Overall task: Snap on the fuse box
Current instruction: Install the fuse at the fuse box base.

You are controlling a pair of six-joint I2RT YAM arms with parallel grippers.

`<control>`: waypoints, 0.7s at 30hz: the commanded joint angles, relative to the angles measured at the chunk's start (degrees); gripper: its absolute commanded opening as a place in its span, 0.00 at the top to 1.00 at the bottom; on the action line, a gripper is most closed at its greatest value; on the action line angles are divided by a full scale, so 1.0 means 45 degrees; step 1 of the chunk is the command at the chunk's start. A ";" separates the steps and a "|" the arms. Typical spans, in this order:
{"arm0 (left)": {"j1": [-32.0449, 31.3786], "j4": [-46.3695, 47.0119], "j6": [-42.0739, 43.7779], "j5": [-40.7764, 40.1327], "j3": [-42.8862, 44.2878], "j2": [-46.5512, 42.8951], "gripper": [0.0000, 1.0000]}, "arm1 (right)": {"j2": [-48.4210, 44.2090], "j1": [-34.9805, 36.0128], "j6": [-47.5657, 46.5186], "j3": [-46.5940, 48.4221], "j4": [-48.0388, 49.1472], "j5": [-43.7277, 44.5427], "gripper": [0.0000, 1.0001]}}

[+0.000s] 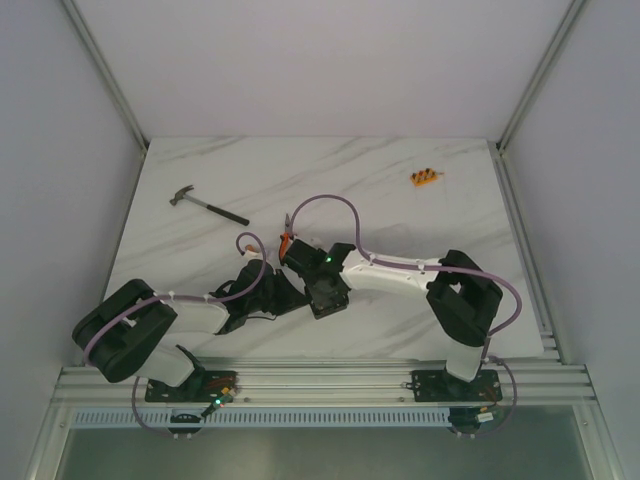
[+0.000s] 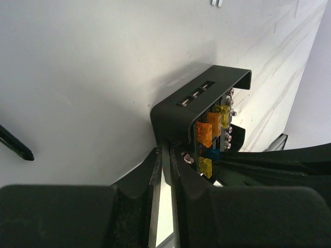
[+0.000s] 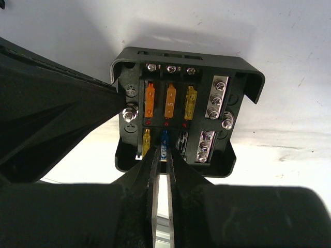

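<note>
The fuse box is a black square box with no lid on it, showing orange, yellow and blue fuses and silver screw terminals. It also shows in the left wrist view. In the top view both grippers cover it. My left gripper is shut on the box's side wall; it lies at table centre in the top view. My right gripper is shut on a blue fuse in the box's near row; it meets the left one in the top view. No clear lid is in view.
A hammer lies at the back left. Orange-handled pliers lie just behind the grippers. A small orange strip of fuses lies at the back right. The rail with the arm bases runs along the near edge.
</note>
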 commanded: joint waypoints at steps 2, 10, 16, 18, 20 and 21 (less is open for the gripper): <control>-0.0090 -0.0933 0.0006 -0.0271 -0.0174 0.0417 0.80 | 0.2591 0.0478 -0.0144 -0.2149 -0.0669 -0.1358 1.00; -0.0089 -0.0951 0.0028 -0.0236 -0.0127 0.0475 0.80 | 0.1922 0.0566 -0.0298 -0.1313 -0.0529 -0.0908 1.00; -0.0089 -0.0981 0.0028 -0.0267 -0.0173 0.0411 0.80 | 0.0155 0.0432 -0.0402 0.0644 -0.1196 -0.0166 0.84; -0.0099 -0.0974 0.0011 -0.0280 -0.0176 0.0417 0.80 | -0.0220 0.0341 -0.0257 0.1185 -0.1427 0.0321 0.81; -0.0101 -0.0939 0.0003 -0.0261 -0.0179 0.0454 0.80 | -0.0523 0.0234 -0.0107 0.1470 -0.1460 0.0707 0.80; -0.0091 -0.0924 0.0017 -0.0254 -0.0166 0.0466 0.80 | -0.0631 0.0177 -0.0047 0.1544 -0.1445 0.0798 0.80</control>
